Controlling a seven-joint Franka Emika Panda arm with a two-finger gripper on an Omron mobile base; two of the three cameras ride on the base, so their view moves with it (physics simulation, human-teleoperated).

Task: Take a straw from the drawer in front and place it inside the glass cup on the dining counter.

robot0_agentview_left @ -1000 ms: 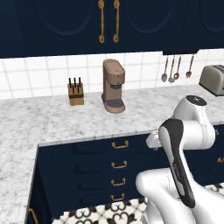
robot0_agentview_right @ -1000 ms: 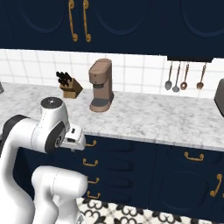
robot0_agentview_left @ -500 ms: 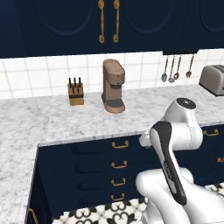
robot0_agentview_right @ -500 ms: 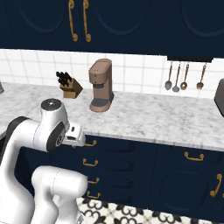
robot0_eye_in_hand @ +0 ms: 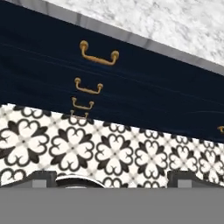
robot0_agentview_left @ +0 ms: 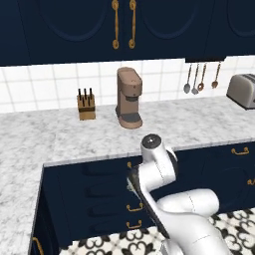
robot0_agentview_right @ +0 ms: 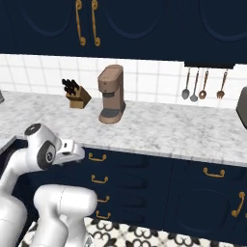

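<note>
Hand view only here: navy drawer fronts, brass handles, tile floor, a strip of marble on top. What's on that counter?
Observer: A brown coffee machine stands on the counter, near the tiled wall.
Operator: Anything beside it?
Observer: A knife block to its left, apart from it.
</note>
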